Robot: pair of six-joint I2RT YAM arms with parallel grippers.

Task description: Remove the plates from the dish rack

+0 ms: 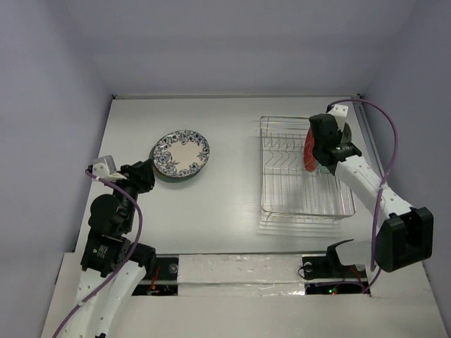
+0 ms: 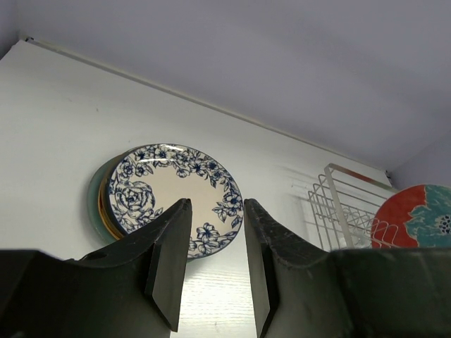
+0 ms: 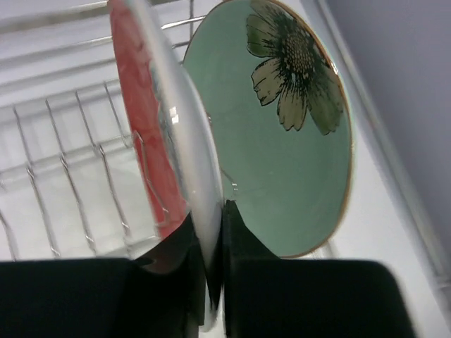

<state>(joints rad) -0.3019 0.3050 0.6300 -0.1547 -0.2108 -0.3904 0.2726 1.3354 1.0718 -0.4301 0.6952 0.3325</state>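
Here, dish rack [image 1: 289,184]: silver wire, standing on the white desk [image 1: 232,134] at right, ahead of the right arm [image 1: 366,184].
Red plate [image 3: 144,134]: upright on edge in the far right part of the rack; red face with a teal flower in the left wrist view, white back.
Green plate [image 3: 282,148]: pale green with a dark flower, upright just beside the red plate, nearer the rack's right side.
Right jaws: clamped on the red plate's rim, one finger on each face.
Stack of plates [image 1: 182,155]: flat on the desk at left, well apart from the rack.
Stack order: blue-patterned white plate [image 2: 176,176] on top; tan plate [image 2: 104,211] and teal plate [image 2: 94,201] show only as rims beneath.
Left jaws: apart and holding nothing, just beside the stack's near left edge.
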